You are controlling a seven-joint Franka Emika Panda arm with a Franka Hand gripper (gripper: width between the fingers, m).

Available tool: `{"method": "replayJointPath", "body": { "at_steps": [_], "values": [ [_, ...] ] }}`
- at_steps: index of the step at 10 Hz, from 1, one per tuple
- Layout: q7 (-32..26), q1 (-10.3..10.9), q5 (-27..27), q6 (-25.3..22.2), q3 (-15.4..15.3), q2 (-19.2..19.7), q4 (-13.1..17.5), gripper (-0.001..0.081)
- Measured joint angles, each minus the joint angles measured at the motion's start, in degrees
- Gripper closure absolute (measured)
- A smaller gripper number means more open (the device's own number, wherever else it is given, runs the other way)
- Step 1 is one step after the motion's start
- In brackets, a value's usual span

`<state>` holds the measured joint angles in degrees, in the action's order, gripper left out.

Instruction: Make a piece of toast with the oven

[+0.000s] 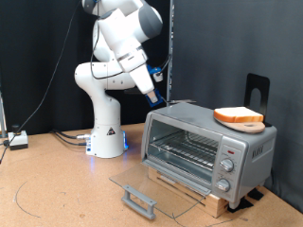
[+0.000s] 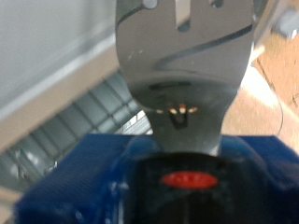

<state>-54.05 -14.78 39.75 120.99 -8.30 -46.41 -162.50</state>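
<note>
The oven stands at the exterior view's right on a wooden board, with its glass door folded down flat and the wire rack bare. The piece of toast lies on top of the oven, at its right end. My gripper hangs just above the oven's top left corner. In the wrist view it is shut on a blue block that carries a shiny slotted metal spatula. The blade points out over the oven's top. The fingers themselves are hidden by the block.
The door's grey handle sticks out over the wooden table near the exterior view's bottom. A black stand rises behind the oven. The arm's white base and cables are at the left.
</note>
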Motion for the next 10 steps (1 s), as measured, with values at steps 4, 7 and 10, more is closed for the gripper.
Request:
{"method": "replayJointPath", "body": {
  "at_steps": [4, 7, 10],
  "values": [
    [-3.6, -1.97, -2.08, -0.78, 2.07, 1.04, 0.82, 0.0397],
    [-0.21, -2.46, -7.53, -0.04, -2.41, 2.98, 3.6, 0.0397],
    [5.57, -4.64, -12.45, -0.18, -6.12, 8.34, 6.09, 0.0397]
  ]
}}
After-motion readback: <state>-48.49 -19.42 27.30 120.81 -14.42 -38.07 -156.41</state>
